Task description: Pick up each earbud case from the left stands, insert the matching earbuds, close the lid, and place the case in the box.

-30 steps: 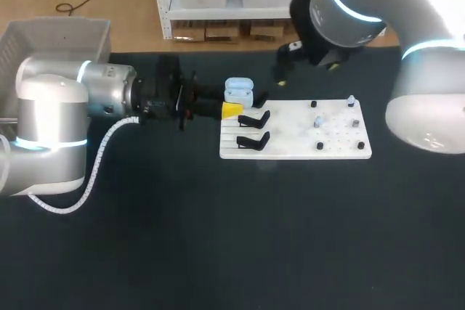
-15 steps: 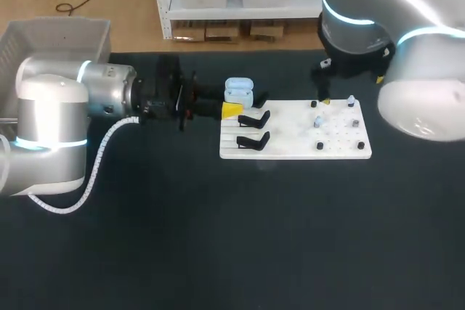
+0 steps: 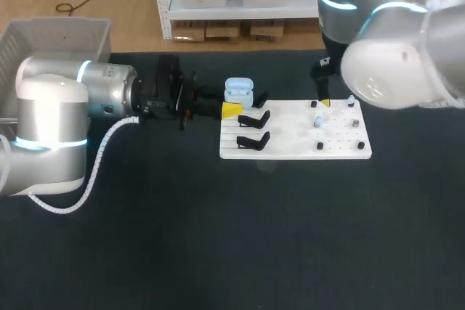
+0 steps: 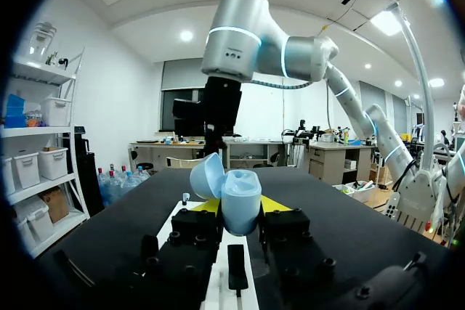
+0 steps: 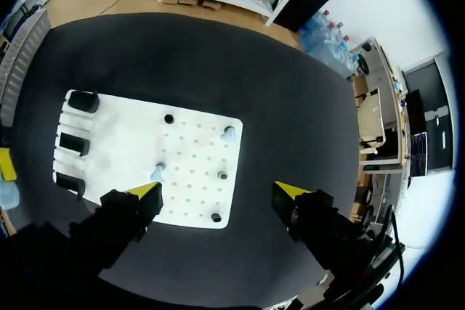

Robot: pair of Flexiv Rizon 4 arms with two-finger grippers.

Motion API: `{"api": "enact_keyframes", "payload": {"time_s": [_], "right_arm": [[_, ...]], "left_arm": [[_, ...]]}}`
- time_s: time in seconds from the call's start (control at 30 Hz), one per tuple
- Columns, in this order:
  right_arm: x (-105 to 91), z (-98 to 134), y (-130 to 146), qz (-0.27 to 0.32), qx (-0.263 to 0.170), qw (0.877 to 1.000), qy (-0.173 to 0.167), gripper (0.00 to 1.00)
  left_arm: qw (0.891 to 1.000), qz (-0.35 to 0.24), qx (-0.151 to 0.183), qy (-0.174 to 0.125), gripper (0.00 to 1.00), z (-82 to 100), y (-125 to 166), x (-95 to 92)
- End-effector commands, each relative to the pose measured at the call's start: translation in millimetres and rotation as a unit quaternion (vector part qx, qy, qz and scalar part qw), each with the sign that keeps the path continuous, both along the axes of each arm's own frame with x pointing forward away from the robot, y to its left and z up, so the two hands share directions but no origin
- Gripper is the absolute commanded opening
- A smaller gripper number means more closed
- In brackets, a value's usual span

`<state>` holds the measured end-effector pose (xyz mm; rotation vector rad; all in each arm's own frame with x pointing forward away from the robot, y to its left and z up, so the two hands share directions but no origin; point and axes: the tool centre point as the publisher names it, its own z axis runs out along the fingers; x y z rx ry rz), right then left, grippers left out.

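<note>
holding the earbud case is my left gripper. its two fingers press on the case from both sides, so it is closed tight on it. the case is light blue, it stands up, and its lid is open and tipped back. it is at the far left corner of the white board, by the farthest of the three black stands that i can see from above. i cannot tell if the case sits on a stand or hangs just over it.

my right gripper is up over the right part of the board. its fingers are spread wide and have nothing in them. under it, two small light blue earbuds sit on the board among little black pegs. the earbuds are well apart from the case. the box is off by the far left corner of the table.
</note>
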<state>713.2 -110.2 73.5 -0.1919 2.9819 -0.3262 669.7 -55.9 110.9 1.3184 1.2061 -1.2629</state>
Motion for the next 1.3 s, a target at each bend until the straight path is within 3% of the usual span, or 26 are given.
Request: {"api": "enact_keyframes", "payload": {"time_s": [0.03, 0.27, 0.37, 0.43, 0.5, 0.6, 0.73, 1.3], "right_arm": [[11.5, -14.8, -2.8, -0.009, -0.004, 1.000, 0.029, 1.00], [20.5, -27.3, -10.9, -0.020, -0.008, 0.999, 0.034, 0.99], [23.1, -28.9, -11.2, -0.019, -0.008, 0.999, 0.027, 0.89], [26.1, -29.6, -11.7, -0.019, -0.007, 1.000, 0.022, 0.75], [28.8, -30.1, -12.0, -0.021, -0.007, 1.000, 0.014, 0.75], [32.3, -29.7, -11.6, -0.025, -0.007, 1.000, 0.006, 0.60], [34.8, -32.1, -10.0, -0.027, -0.010, 1.000, 0.003, 0.49], [38.7, -45.4, -9.2, -0.035, -0.023, 0.999, -0.031, 0.40]], "left_arm": [[1.000, 0.000, -0.001, -0.001, 0.00, -0.8, 0.2, 0.1], [1.000, 0.000, -0.001, -0.001, 0.00, -0.8, 0.2, 0.1], [1.000, 0.000, -0.001, -0.001, 0.00, -0.8, 0.2, 0.1], [1.000, 0.000, -0.001, -0.001, 0.00, -0.8, 0.2, 0.1], [1.000, 0.000, -0.001, -0.001, 0.00, -0.8, 0.2, 0.1], [1.000, 0.000, -0.001, -0.001, 0.00, -0.8, 0.2, 0.1], [1.000, 0.000, -0.001, -0.001, 0.00, -0.8, 0.2, 0.1], [1.000, 0.000, -0.001, -0.001, 0.00, -0.8, 0.2, 0.1]]}}
